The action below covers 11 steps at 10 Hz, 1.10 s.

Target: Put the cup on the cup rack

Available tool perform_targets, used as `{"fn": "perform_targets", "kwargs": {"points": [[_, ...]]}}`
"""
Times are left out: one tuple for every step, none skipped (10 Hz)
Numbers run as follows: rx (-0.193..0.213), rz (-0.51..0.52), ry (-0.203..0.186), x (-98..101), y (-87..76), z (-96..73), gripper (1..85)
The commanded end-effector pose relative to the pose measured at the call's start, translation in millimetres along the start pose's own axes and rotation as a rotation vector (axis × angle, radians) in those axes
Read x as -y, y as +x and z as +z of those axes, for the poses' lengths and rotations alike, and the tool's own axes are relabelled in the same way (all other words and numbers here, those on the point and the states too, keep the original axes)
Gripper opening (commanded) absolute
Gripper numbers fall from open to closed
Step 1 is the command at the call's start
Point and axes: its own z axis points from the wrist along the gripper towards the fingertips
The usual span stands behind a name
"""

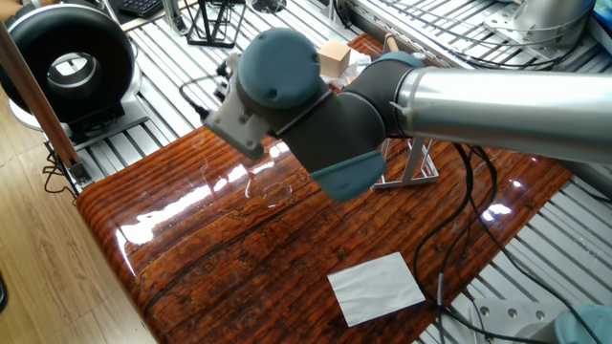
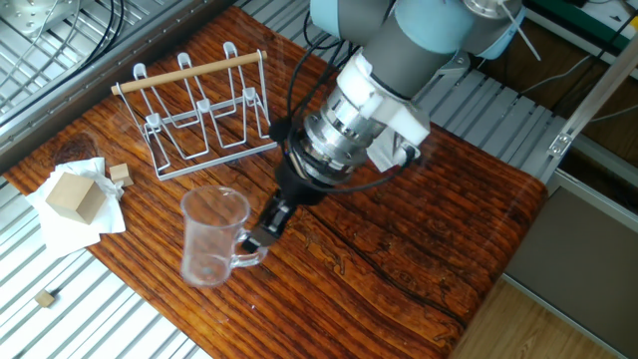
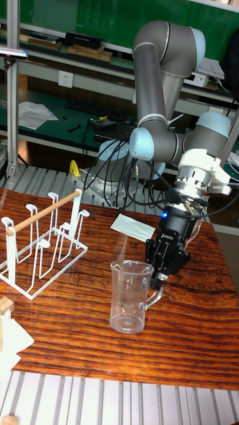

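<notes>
Gripping the cup (image 2: 211, 235) by its handle in my clenched jaws; the cup rack (image 2: 199, 110) stands beyond it, well apart.

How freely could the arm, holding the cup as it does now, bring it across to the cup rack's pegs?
Probably freely. The tool grips the cup by its handle, and only bare table shows between the cup and the cup rack. The pegs look unoccupied.

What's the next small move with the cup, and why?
Probably carry it toward the cup rack while starting to tip it over. The gripper holds the cup by its handle, upright and seemingly off the table, and the rack's pegs are free.
</notes>
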Motion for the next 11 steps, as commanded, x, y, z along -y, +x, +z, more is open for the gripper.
{"fn": "perform_targets", "kwargs": {"points": [[-0.012, 0.056, 0.108, 40.0, 17.2, -3.4, 1.3], [-0.015, 0.073, 0.132, 51.3, 20.5, -4.4, 1.3], [-0.022, 0.088, 0.169, 65.6, 23.2, -6.7, 1.3], [-0.033, 0.101, 0.201, 76.8, 26.8, -9.5, 1.3], [-0.045, 0.115, 0.246, 88.3, 31.9, -13.4, 1.3], [-0.055, 0.13, 0.293, 99.6, 37.1, -17.7, 1.3], [-0.063, 0.14, 0.319, 105.8, 40.6, -21.1, 1.3], [-0.082, 0.13, 0.351, 113.5, 45.9, -25.2, 1.3], [-0.087, 0.127, 0.371, 118.2, 47.4, -27.5, 1.3], [-0.09, 0.13, 0.397, 124.2, 48.8, -30.8, 1.3], [-0.095, 0.125, 0.401, 125.2, 49.7, -31.6, 1.3]]}}
